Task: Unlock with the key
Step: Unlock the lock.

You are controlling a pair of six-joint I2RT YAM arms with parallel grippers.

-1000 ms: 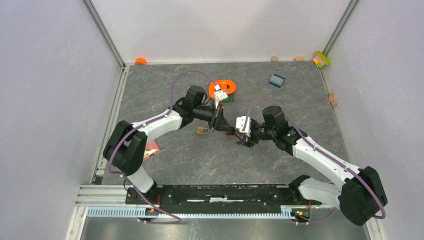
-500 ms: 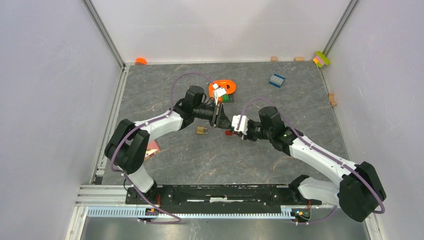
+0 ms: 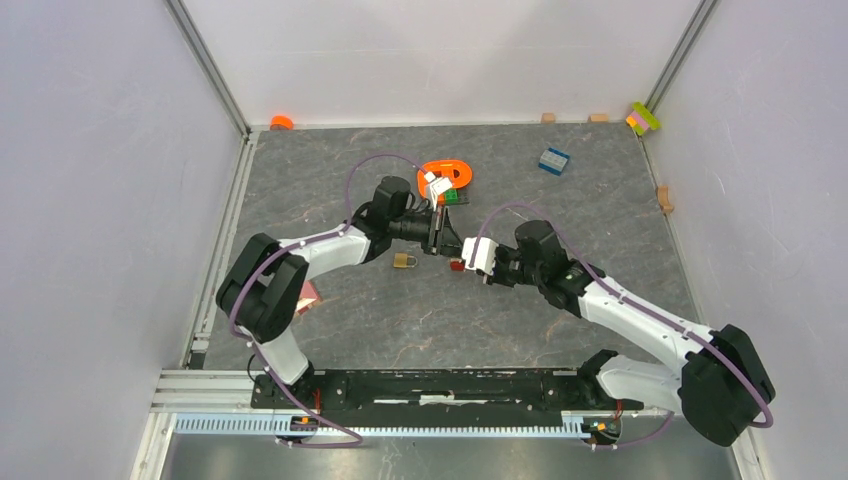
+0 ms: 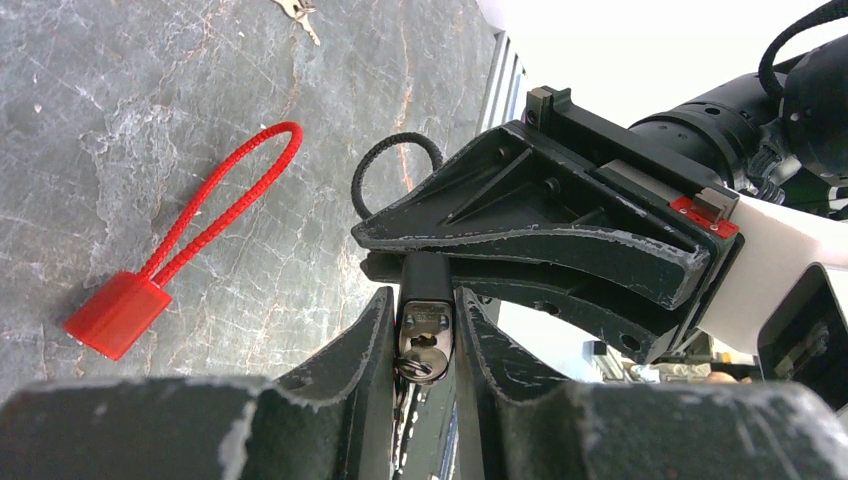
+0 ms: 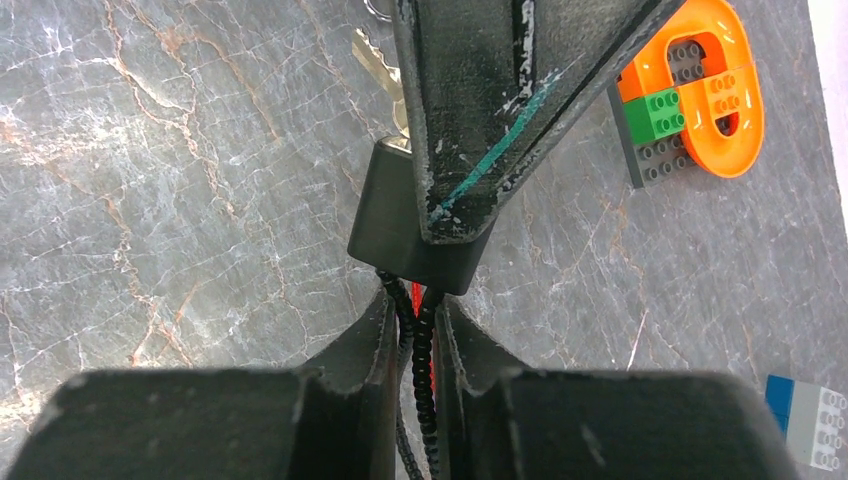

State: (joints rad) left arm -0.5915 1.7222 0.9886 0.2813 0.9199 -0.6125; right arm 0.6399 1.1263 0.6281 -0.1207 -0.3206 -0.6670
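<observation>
Tip to tip near the middle of the tabletop (image 3: 600, 200): left pincer (image 4: 424, 300) and right pincer (image 5: 415, 305).

Left pincer closed to a narrow gap on the black lock (image 4: 425, 338), gripping the body from both sides. Silver keyhole face of the lock turned toward the left wrist camera. Fingers (image 4: 372, 330) pressed against the sides of the body, no gap visible there.

Right pincer nearly closed too, clamped on the cable loop (image 5: 421, 372) of the same lock, just under the body as seen from the right wrist. Both black strands squeezed between the two fingers. In the left wrist view, part of this loop curling out to the left of the right pincer.

Lock therefore held from two ends: body on the left side, cable on the right side.

Key (image 5: 372, 62): silver-coloured, seen from the right wrist just beyond the lock body, half hidden behind a finger of the left pincer. Not between the fingers of either pincer. Contact between key and lock: cannot tell. Inserted in the keyhole or not: cannot tell.

Just beside the pincers, on the near side, a red cable lock (image 4: 112, 312) lying flat on the tabletop. To the left and slightly nearer, a small brass padlock (image 3: 403, 260). Farther back, an orange ring piece (image 5: 735, 90) with a green brick (image 5: 655, 113) beside it. Far right, a blue brick (image 3: 553, 160).
</observation>
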